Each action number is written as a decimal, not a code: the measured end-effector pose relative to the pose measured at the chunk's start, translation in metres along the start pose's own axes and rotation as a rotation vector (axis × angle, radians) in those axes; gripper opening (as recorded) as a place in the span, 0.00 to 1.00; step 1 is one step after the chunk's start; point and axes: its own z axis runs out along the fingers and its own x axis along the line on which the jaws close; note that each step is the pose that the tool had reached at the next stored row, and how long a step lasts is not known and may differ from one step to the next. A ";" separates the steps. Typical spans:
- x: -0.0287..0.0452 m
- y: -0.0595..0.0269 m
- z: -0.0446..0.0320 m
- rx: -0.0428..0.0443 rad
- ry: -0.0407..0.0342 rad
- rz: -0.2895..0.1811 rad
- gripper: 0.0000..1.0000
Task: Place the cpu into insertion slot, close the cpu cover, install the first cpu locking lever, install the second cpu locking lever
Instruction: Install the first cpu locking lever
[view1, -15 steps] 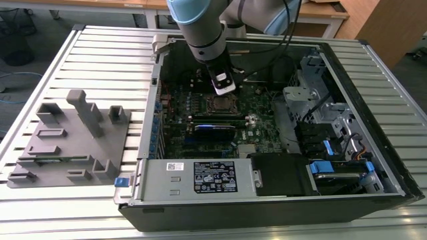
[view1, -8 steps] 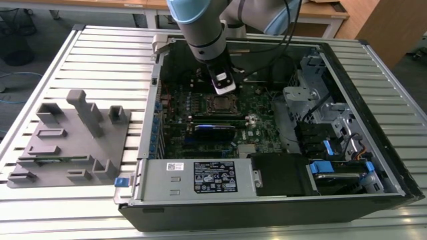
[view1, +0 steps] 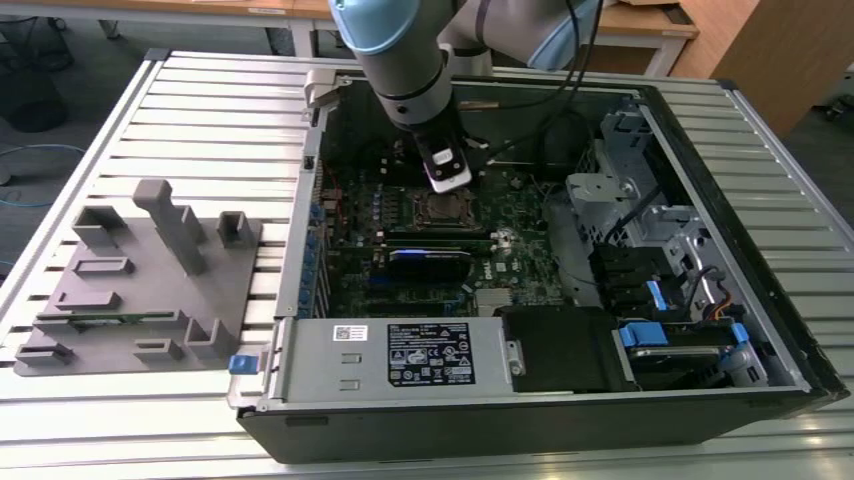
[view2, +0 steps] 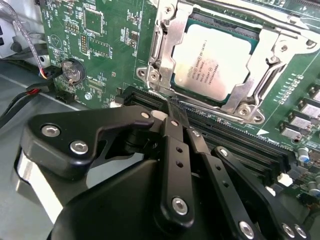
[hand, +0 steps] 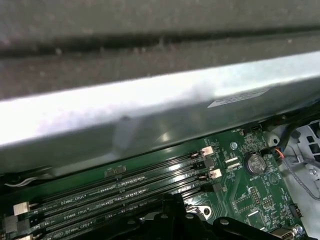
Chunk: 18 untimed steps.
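Cpu: the cpu (view2: 212, 62) is sitting flat in its socket on the motherboard (view2: 100, 35), pale metal top facing up. In the exterior view it is showing as a small square (view1: 438, 208) right beside the arm's tip.
Cpu cover: the cpu cover (view2: 272, 47) is lying down over the chip. Its dull metal frame is bordering the cpu on every side, and the chip's top is showing through the central window.
Gripper: the gripper (view2: 174, 111) is hovering just beside one edge of the socket, over the memory slots. In the exterior view it (view1: 449, 186) is reaching down inside the case, close to the socket.
Fingers: the fingers (view2: 172, 145) are pressing together at their tips — nothing is showing between them.
Memory slots: the long dark memory slots (view2: 240, 142) are running alongside the socket, between it and the gripper's body. In the first wrist view they (hand: 125, 192) are showing white latches at their ends.
Coin battery: a round coin battery (view2: 71, 71) is sitting on the green board well apart from the socket, also showing in the first wrist view (hand: 256, 162).
Case: the black computer case (view1: 534, 435) is lying on its side, open — a labelled power supply (view1: 387, 355) is sitting along its near wall.
Table: the slatted metal table (view1: 200, 110) is carrying the case.
Stand: a grey fixture stand (view1: 147, 290) is resting on the table at the exterior view's left, apart from the case.
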 end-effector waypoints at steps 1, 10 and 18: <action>0.0001 -0.0001 0.0003 -0.0005 -0.0013 0.000 0.11; 0.0004 -0.0007 0.0017 -0.0032 -0.0095 -0.002 0.11; 0.0004 -0.0011 0.0017 -0.0129 -0.0094 0.001 0.11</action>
